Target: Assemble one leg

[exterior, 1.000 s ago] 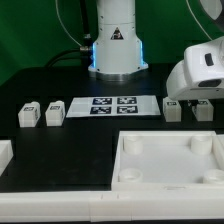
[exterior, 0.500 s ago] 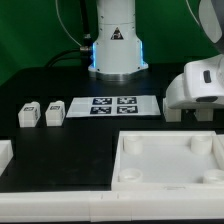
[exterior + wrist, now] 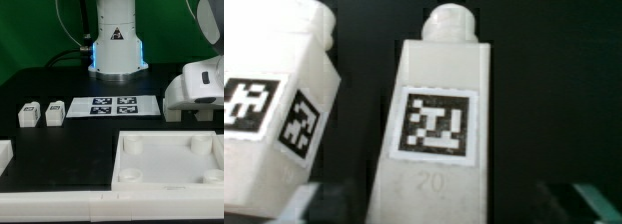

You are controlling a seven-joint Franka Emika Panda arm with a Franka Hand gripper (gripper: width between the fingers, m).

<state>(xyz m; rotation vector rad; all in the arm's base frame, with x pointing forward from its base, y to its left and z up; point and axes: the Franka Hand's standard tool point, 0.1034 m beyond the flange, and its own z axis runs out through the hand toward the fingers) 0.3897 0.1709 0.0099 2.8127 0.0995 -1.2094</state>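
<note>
The black tabletop (image 3: 40, 140) carries a leg (image 3: 441, 120) between the jaws, with a second leg (image 3: 278, 100) just outside them. The large white tray (image 3: 165, 137) sits near the jaws. The marker board (image 3: 113, 104) lies farther off. Beyond it, a third leg (image 3: 54, 113) and a fourth leg (image 3: 28, 114) sit well apart from the jaws.

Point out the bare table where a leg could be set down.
Widest free patch: the black table between the two legs at the exterior view's left, the marker board and the tray. A second lies behind those legs, toward the robot base. Crowded: the exterior view's right, where the hand hangs over more legs beside the tray.
</note>
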